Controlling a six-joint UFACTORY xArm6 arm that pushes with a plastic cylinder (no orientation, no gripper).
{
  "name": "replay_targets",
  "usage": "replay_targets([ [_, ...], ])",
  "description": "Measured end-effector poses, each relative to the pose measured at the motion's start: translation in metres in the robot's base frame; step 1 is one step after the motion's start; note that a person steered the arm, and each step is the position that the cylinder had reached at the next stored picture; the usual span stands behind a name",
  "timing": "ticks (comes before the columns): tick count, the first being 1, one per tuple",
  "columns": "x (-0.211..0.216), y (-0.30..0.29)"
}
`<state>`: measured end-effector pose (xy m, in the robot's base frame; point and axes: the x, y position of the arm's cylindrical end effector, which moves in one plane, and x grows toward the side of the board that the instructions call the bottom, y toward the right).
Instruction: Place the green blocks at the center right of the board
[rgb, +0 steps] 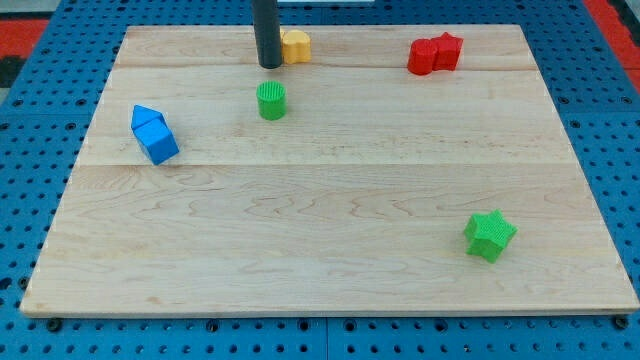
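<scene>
A green cylinder block (271, 100) stands at the upper left-centre of the wooden board (330, 230). A green star block (489, 235) lies at the lower right of the board. My tip (269, 64) is at the board's top, just above the green cylinder in the view, a small gap apart from it. The tip is right beside the left of a yellow block (295, 45), which the rod partly hides.
Two blue blocks (154, 133) lie touching each other at the left. Two red blocks (434, 53), one a star, lie together at the top right. The board sits on a blue pegboard surface (40, 150).
</scene>
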<state>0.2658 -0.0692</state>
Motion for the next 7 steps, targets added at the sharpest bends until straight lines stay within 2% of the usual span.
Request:
replay_targets([
  [2,0.0,-0.038],
  [3,0.038,-0.016],
  [5,0.063,-0.02],
  [6,0.105,0.073],
  [7,0.117,0.138],
])
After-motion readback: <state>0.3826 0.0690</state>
